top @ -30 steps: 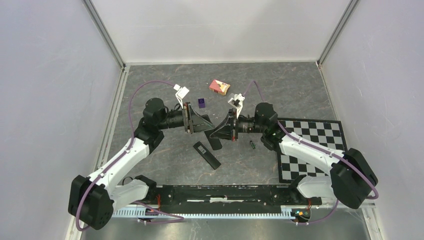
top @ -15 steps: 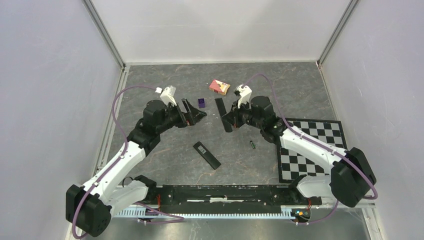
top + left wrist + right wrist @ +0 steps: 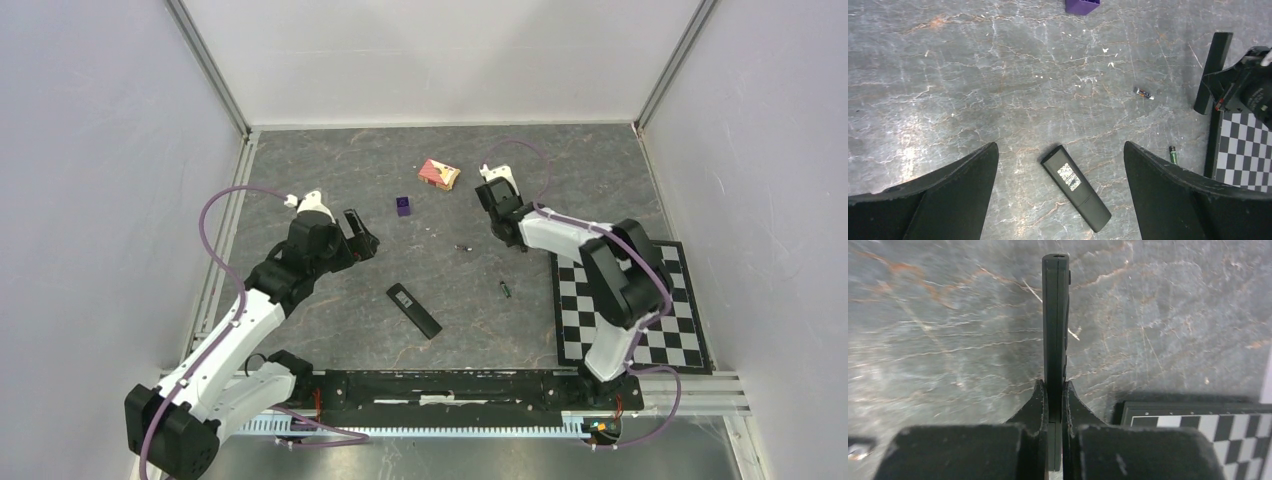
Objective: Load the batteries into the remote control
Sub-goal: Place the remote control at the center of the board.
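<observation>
- The remote control (image 3: 413,310) is found lying flat on the grey marbled surface (image 3: 560,160), pale patch upward. It is touched by neither claw.
- The left claw (image 3: 359,232) is recorded beyond the remote control and to its left. Its fingers are spread wide and nothing is held between them.
- The right claw (image 3: 1054,390) is recorded beyond the remote control and to its right. It is clamped narrowly on one end of a slim black bar (image 3: 1055,315), which is seen edge-on in the wrist view.
- A pale-tipped battery (image 3: 463,247) is noted loose on the surface, between the remote control and the right claw.
- A dark green battery (image 3: 506,290) is noted loose to the right of the remote control, just short of the checkered mat (image 3: 640,270).
- A purple cube (image 3: 403,207) is noted beyond the remote control. A red-and-white box (image 3: 438,174) is noted farther off in the same direction.
</observation>
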